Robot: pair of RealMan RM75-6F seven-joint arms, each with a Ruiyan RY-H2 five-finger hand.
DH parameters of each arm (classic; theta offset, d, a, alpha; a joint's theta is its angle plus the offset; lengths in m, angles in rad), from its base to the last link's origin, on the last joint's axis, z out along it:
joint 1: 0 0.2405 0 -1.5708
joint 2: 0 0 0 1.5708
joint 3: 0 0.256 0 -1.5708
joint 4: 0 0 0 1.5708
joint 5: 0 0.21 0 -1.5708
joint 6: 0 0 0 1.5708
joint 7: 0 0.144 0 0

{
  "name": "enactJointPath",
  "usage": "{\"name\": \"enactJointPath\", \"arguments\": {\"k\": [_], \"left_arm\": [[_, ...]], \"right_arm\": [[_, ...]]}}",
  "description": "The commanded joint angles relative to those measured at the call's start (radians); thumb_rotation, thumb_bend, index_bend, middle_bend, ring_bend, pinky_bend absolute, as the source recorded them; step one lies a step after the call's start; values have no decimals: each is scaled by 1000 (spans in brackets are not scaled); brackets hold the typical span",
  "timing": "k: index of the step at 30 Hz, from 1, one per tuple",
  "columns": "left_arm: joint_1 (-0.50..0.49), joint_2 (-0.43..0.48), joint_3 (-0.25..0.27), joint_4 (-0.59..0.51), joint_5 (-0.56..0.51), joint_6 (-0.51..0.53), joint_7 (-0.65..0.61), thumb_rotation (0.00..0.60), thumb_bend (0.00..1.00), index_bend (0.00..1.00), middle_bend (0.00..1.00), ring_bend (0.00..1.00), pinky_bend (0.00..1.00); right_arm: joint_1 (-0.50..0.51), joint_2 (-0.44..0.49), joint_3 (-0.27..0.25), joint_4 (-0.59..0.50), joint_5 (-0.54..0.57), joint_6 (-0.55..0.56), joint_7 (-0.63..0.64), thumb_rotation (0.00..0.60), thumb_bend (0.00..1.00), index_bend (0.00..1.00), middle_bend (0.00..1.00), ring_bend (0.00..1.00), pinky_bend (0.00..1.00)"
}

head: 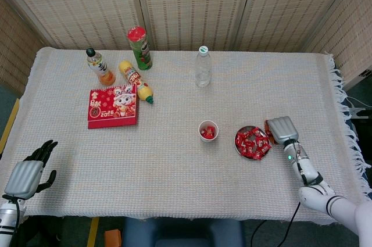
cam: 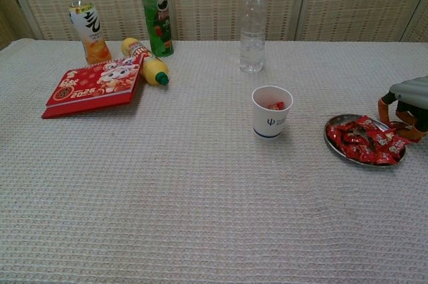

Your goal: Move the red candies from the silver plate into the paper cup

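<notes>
The red candies (head: 252, 142) lie heaped on the silver plate (cam: 332, 143), which sits at 3 o'clock from the paper cup (head: 208, 131) on the surface. The right robot hand (head: 282, 130) hovers at the plate's 3 o'clock rim, fingers curled downward; whether they grip a candy cannot be told. The left robot hand (head: 27, 172) rests far away, fingers apart.

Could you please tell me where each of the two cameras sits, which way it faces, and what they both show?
Head view: high above the near edge, looking steeply down on the table; shows the left hand and the right hand with its forearm.
Chest view: raised above the near edge, looking slantwise down across the table toward the screens; only the right hand shows.
Shared: cup, plate, candies, bottles, right hand.
</notes>
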Motion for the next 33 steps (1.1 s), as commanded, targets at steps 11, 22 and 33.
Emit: {"name": "enactJointPath", "arguments": {"k": [11,22,33], "left_arm": [[-3,-2,1,1,0,-6,3,600,479,0,2,140,363],[-3,-3,2,-1,0,-5,6,600,479,0,3,140,364],[-1,2,2,-2,1,-2,-5,600,479,0,3,140,364]], "right_arm": [[-21,42,29,-40,-50,62,65,600,240,600,788,727,1000],[27,163,151,-319,-53,61,241,600,241,583,788,729,1000],[170,94,187,-390,-18,-18,133,600,240,586,788,729,1000]]}}
